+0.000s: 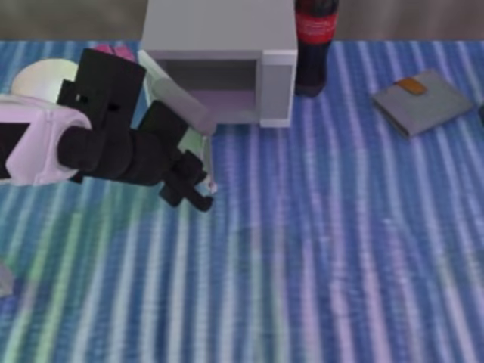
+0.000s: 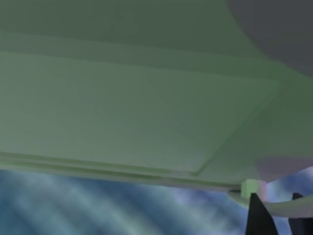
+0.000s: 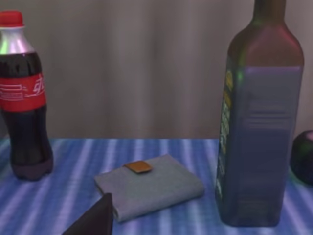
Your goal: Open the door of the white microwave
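Our left arm hid much of the door (image 1: 184, 106), swung open from the one white microwave (image 1: 219, 45); our left tool (image 1: 198, 189) pinched its edge (right tool out of the top view).

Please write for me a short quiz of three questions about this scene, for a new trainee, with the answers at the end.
1. True or false: the door of the microwave is shut.
2. Which gripper is at the door's edge? A. left gripper B. right gripper
3. Fill in: right of the microwave in the top view stands a cola ____.

Key
1. False: the door is swung out toward the table's left and the cavity shows.
2. A: the left gripper is at the door's free edge; the right arm is out of the top view.
3. bottle
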Available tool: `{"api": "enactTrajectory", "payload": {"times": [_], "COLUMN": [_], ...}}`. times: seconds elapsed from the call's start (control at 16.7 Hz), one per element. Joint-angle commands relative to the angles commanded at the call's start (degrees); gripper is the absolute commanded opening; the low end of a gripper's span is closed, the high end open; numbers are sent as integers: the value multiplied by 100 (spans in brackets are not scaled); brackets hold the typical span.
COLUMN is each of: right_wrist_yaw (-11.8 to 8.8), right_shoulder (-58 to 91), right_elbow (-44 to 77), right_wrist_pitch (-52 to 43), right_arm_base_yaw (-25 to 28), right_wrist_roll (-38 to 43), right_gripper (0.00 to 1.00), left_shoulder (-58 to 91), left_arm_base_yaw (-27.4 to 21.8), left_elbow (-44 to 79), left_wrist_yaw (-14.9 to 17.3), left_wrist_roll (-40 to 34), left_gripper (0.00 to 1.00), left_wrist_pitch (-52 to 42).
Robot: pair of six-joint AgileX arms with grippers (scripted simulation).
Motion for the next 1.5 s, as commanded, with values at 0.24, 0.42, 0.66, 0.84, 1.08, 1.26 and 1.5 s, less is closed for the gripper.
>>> {"api": "enactTrajectory", "payload": {"times": [0.24,0.42,0.66,0.84,1.08,1.26,1.5], "right_wrist_yaw": [0,0,0,0,0,0,0], "right_shoulder": [0,0,0,0,0,0,0], "right_elbow": [0,0,0,0,0,0,0], "right_wrist_pitch": [0,0,0,0,0,0,0], "right_arm_base_yaw": [0,0,0,0,0,0,0], "right_wrist_roll": [0,0,0,0,0,0,0], "right_gripper": [100,100,100,100,100,100,100], "left_shoulder": [0,0,0,0,-14,-45,-49], "left_arm_base_yaw": [0,0,0,-39,61,163,222], "left_elbow": [0,0,0,-12,-21,-15,-27], "left_wrist_yaw": [0,0,0,39,156,281,350], "left_wrist_roll": [0,0,0,-25,180,388,501], "left_gripper": [0,0,0,0,0,0,0], "left_wrist_pitch": [0,0,0,-3,-80,-142,-192]}}
